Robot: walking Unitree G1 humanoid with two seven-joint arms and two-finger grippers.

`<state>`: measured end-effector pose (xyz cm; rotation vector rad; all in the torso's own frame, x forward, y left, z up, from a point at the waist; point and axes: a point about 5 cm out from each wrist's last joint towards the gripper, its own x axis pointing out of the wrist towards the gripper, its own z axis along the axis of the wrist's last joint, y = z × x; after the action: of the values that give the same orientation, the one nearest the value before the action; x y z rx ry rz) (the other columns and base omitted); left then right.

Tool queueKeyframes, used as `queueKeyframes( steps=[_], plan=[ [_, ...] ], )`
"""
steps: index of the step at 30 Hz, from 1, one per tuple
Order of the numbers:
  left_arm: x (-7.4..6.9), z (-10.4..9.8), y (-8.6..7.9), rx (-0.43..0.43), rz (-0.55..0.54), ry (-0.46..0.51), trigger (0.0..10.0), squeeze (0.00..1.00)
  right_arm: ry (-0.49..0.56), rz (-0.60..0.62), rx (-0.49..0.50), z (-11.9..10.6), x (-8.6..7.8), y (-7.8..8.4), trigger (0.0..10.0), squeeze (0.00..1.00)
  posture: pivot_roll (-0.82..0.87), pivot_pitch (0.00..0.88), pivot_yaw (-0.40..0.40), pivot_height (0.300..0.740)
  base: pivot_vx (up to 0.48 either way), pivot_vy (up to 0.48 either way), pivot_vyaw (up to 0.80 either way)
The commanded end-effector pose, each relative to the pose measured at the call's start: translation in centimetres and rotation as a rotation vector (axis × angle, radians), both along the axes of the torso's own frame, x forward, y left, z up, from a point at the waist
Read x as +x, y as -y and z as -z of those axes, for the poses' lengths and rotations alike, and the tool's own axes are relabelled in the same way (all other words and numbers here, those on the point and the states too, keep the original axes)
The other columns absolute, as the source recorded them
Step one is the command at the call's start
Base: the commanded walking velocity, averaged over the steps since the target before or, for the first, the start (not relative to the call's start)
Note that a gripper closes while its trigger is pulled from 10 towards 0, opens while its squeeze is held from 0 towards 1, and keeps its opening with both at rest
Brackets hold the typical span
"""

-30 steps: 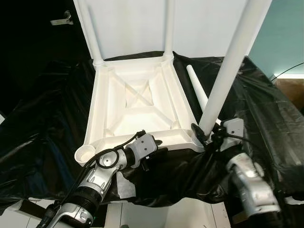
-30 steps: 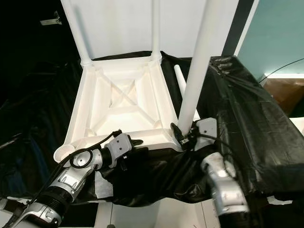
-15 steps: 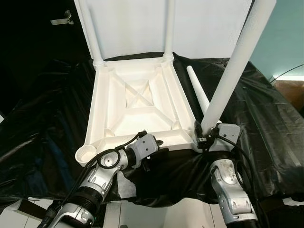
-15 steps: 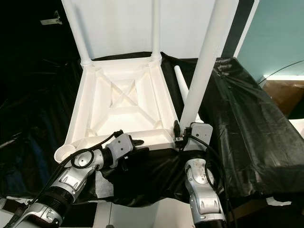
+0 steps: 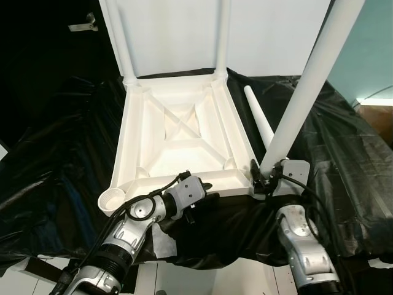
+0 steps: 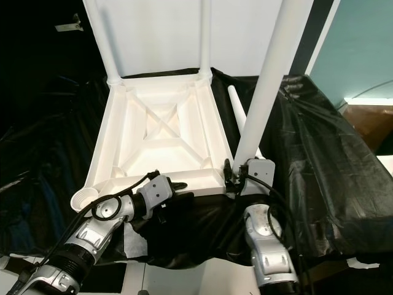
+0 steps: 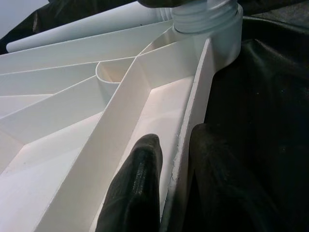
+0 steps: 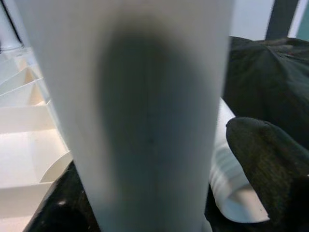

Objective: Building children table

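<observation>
Fingers (image 7: pixel 140 188) of my left gripper (image 5: pixel 202 195) pinch the upturned tabletop's (image 5: pixel 178 132) near rim; my right gripper (image 5: pixel 263 179) stands open around the tilted white leg (image 5: pixel 301 104) at its corner socket.

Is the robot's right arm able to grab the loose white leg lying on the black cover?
Probably not right now. The right gripper is busy, its jaws open around the standing leg at the table's near corner. The loose leg lies just behind it with nothing on top, so it looks reachable once that arm is free.
</observation>
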<state>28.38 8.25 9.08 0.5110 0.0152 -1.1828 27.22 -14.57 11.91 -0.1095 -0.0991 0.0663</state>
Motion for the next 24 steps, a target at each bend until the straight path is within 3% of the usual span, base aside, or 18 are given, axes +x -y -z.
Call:
queueKeyframes(
  steps=[1,2,3,5,11,13,14,15,16,17,24],
  plan=[
    [-1.1,2.1,-0.2,0.069,0.029,-0.089,10.0,0.00,-0.028,-0.083,-0.036,0.4,0.2,-0.3,10.0,0.00,-0.01,0.016,-0.007,0.740,0.000,0.000,0.00],
    [-1.1,2.1,-0.2,0.069,0.029,-0.089,10.0,0.00,-0.028,-0.083,-0.036,0.4,0.2,-0.3,10.0,0.00,-0.01,0.016,-0.007,0.740,0.000,0.000,0.00],
    [-1.0,2.1,-0.1,0.069,0.035,-0.088,10.0,0.00,-0.022,-0.199,-0.082,0.2,0.3,-0.4,10.0,0.00,-0.01,0.015,-0.004,0.740,0.000,0.000,0.00],
    [-1.0,2.0,0.1,0.068,0.037,-0.087,10.0,0.00,-0.022,-0.258,-0.098,0.0,0.4,-0.1,10.0,0.00,-0.01,0.015,-0.004,0.740,0.000,0.000,0.00],
    [-0.9,2.0,0.1,0.067,0.038,-0.085,10.0,0.00,-0.020,-0.311,-0.103,-0.3,0.4,0.5,10.0,0.00,-0.01,0.015,-0.004,0.740,0.000,0.000,0.00],
    [-0.9,2.0,-0.1,0.069,0.037,-0.085,10.0,0.00,-0.040,-0.454,-0.064,-1.2,0.5,1.5,10.0,0.00,-0.01,0.016,-0.002,0.740,0.000,0.000,0.00],
    [-0.9,2.0,-0.2,0.073,0.035,-0.085,10.0,0.00,-0.069,-0.536,-0.033,-1.8,0.6,2.2,4.7,0.00,-0.01,0.013,-0.002,0.740,0.000,0.000,0.00],
    [-0.9,2.0,-0.2,0.073,0.035,-0.085,10.0,0.00,-0.079,-0.552,-0.035,-1.9,0.7,2.4,4.0,0.00,-0.01,0.013,-0.002,0.740,0.000,0.000,0.00],
    [-0.9,2.0,-0.2,0.073,0.035,-0.085,10.0,0.00,-0.079,-0.552,-0.035,-1.9,0.7,2.4,4.0,0.00,-0.01,0.013,-0.002,0.740,0.000,0.000,0.00],
    [-0.9,2.0,-0.2,0.073,0.034,-0.084,10.0,0.00,-0.081,-0.561,-0.055,-2.0,0.7,2.5,0.0,0.00,-0.01,0.012,-0.002,0.740,0.000,0.000,0.00],
    [-0.9,2.0,-0.2,0.072,0.032,-0.081,10.0,0.00,-0.122,-0.620,-0.076,-1.7,0.8,2.9,0.0,0.00,-0.01,0.012,-0.003,0.740,0.000,0.000,0.00]
  ],
)
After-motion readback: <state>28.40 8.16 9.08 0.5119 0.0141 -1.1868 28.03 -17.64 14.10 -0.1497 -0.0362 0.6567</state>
